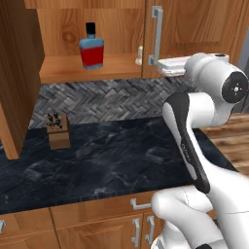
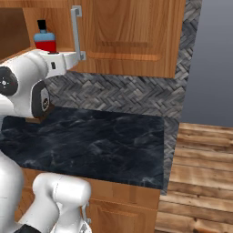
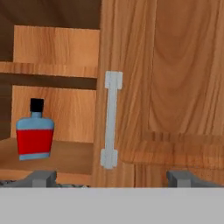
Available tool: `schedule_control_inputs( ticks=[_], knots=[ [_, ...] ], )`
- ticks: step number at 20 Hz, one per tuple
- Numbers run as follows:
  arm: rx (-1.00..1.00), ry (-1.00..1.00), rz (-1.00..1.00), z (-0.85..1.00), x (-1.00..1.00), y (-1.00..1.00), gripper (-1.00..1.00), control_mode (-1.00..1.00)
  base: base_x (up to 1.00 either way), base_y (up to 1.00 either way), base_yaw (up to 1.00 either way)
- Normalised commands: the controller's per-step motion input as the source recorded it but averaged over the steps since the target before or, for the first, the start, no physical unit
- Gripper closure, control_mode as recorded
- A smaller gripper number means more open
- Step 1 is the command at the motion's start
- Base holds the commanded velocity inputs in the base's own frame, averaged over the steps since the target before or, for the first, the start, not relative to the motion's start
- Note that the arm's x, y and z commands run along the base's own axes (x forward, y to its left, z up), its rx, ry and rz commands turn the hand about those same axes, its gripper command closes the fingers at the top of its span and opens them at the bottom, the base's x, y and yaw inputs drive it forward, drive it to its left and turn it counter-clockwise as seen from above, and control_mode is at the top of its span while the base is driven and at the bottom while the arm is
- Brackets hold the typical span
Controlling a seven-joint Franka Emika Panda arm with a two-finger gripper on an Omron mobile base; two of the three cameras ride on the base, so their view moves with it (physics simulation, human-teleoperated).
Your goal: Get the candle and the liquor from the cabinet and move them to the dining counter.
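Two items to fetch; we are at the reach-in step. Hand [image 3: 111,177] spread wide, grasping nothing, facing the cabinet [image 3: 175,87] handle [image 3: 110,120]. Next: shift left toward the shelf. Count: one liquor [image 1: 91,51] on the shelf, one candle [image 1: 139,56] right of it.

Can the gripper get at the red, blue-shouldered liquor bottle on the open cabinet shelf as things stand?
Probably yes: the red bottle with the black cap stands upright in the open compartment, nothing before it; the open gripper faces the closed door beside it.
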Motion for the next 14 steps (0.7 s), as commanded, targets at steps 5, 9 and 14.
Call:
schedule_control_inputs(
  ticks=[5,9,14],
  knots=[
    [0.18,0.03,0.15,-0.24,0.28,-0.07,-1.00,-1.00,0.00,0.00,0.00],
    [0.00,-0.09,0.00,0.00,0.17,0.00,-1.00,-1.00,0.00,0.00,0.00],
    [0.00,-0.05,0.00,0.00,0.22,0.02,-1.00,-1.00,0.00,0.00,0.00]
  ],
)
